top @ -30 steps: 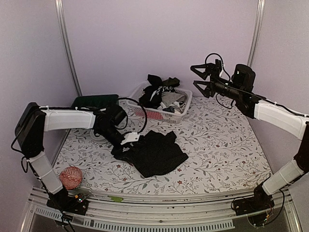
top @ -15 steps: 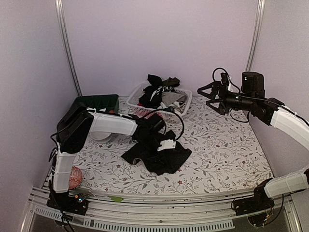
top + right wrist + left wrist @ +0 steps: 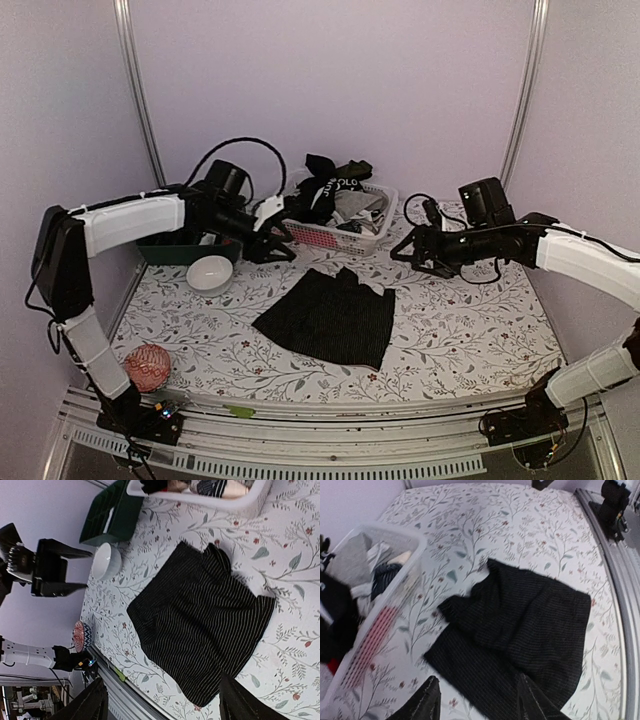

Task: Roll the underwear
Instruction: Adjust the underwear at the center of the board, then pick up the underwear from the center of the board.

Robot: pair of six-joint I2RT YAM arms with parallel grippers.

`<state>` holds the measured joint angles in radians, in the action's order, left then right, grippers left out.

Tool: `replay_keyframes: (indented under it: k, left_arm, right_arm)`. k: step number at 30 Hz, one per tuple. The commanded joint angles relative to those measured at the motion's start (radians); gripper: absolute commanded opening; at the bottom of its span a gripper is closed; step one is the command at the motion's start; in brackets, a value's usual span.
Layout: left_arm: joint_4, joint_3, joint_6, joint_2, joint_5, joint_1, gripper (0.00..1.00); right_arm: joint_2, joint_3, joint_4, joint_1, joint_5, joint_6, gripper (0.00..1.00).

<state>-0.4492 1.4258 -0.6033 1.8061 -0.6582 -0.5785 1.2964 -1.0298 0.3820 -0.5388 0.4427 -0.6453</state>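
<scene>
Black pinstriped underwear [image 3: 325, 320] is lying spread out near the middle of the floral-print table [image 3: 470, 320], its far edge bunching slightly, with neither arm touching it. The left gripper [image 3: 278, 245] is hovering above the table beyond the garment's far left corner, just in front of the white lattice basket [image 3: 350, 238]. Its jaws are standing apart with nothing between them. The right gripper [image 3: 402, 255] is hanging over the table beyond the garment's far right corner, its fingers likewise spread and holding nothing. Both wrist cameras are looking down on the striped cloth, which is lying clear of the fingertips. Behind it, the basket is sitting at the back of the table, carrying a pile of black, white and grey garments [image 3: 332, 190] that is spilling above its rim. A white bowl [image 3: 211, 272] is resting to the left, just in front of a dark green box [image 3: 160, 248], and a red patterned ball [image 3: 147, 367] is sitting near the front left corner.
</scene>
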Motion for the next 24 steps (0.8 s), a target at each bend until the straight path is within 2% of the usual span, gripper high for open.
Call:
replay_keyframes:
  k: [1, 6, 10, 15, 19, 24]
  left_arm:
    - [-0.226, -0.187, -0.345, -0.084, 0.053, 0.102, 0.5]
    - [-0.224, -0.305, -0.343, -0.099, 0.115, 0.178, 0.48]
    - [-0.192, -0.35, -0.366, -0.075, 0.139, 0.186, 0.46]
    - [-0.167, -0.336, -0.249, -0.019, 0.173, 0.191, 0.44]
    - [-0.183, -0.333, -0.133, 0.001, 0.109, 0.19, 0.43]
    - [-0.168, -0.343, 0.033, 0.031, 0.048, 0.191, 0.41]
  right_arm:
    - [0.08, -0.028, 0.143, -0.084, -0.032, 0.135, 0.73]
    - [0.118, 0.053, 0.146, -0.177, -0.023, 0.092, 0.69]
    - [0.158, 0.127, 0.123, -0.234, 0.001, 0.042, 0.64]
    - [0.194, 0.201, 0.07, -0.261, 0.016, -0.034, 0.63]
    - [0.206, 0.292, -0.082, -0.264, 0.063, -0.125, 0.62]
    - [0.28, 0.317, -0.186, -0.274, 0.102, -0.182, 0.61]
